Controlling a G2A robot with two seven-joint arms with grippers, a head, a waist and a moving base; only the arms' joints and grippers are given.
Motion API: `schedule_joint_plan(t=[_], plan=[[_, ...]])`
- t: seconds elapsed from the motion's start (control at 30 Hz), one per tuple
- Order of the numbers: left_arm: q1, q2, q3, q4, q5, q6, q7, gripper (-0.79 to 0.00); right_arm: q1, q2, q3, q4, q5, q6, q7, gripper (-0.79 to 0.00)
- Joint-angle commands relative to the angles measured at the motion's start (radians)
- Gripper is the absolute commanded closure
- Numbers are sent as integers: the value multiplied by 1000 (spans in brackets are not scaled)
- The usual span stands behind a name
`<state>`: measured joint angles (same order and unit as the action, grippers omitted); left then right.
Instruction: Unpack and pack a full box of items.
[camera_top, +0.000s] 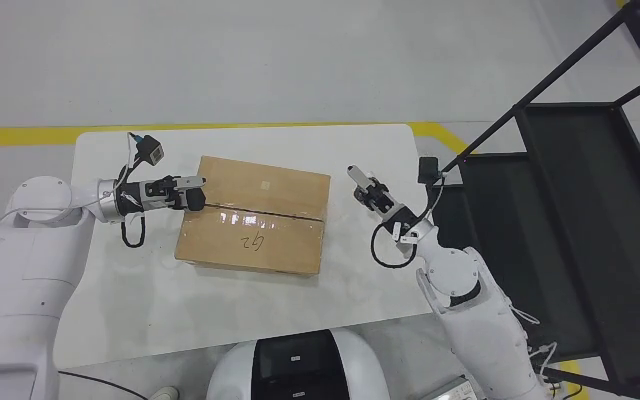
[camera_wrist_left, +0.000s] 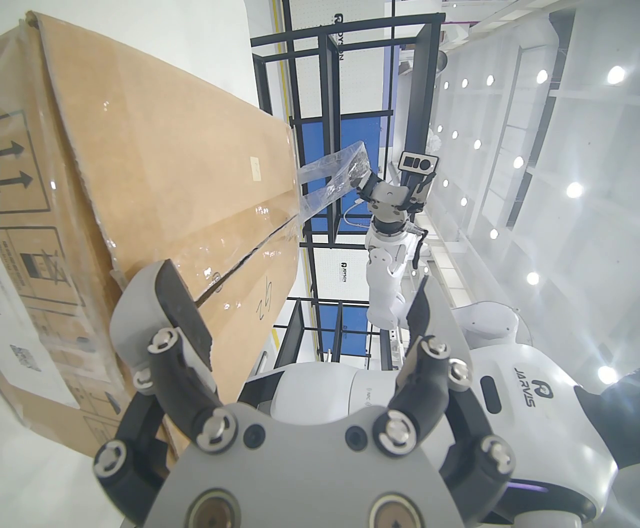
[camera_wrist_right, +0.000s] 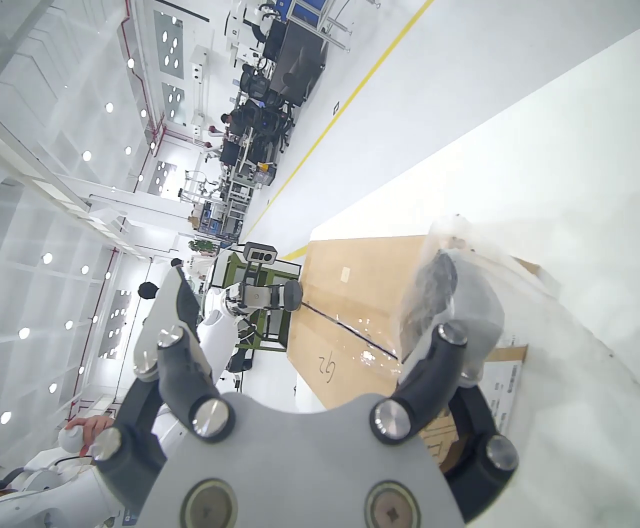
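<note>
Closed box (camera_top: 255, 215) sits mid tabletop (camera_top: 370, 290). At box's left edge: left hand (camera_top: 198, 190), fingers apart, one over the top nr the seam. Just off box's right side: right hand (camera_top: 362, 180), fingers apart, w/ clear tape strip (camera_wrist_left: 327, 182) stuck to one & stretching to box's seam.

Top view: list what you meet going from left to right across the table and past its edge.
left gripper → cardboard box → right gripper → black metal steps
</note>
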<state>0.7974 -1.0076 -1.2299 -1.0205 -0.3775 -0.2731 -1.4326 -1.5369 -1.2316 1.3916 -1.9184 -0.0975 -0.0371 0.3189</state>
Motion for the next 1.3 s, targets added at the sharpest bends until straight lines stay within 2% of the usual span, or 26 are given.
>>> schedule_joint_plan(t=[0.0,0.03,0.1,0.13,0.77,1.13,1.27], plan=[[0,0,0,0,0,0,0,-785,-14,2,13,-9,3,4,7,-683],[0,0,0,0,0,0,0,-785,-19,3,18,-15,3,6,10,-517],[0,0,0,0,0,0,0,-785,-30,4,27,-21,9,11,11,-135],[0,0,0,0,0,0,0,-785,-34,4,31,-23,9,13,11,0],[0,0,0,0,0,0,0,-785,-123,13,94,-102,-14,4,0,0],[0,0,0,0,0,0,0,-785,-109,7,14,-97,-24,-4,-7,0],[45,11,-47,-33,-13,-22,82,-785,-94,5,-9,-77,-36,-7,-11,0]])
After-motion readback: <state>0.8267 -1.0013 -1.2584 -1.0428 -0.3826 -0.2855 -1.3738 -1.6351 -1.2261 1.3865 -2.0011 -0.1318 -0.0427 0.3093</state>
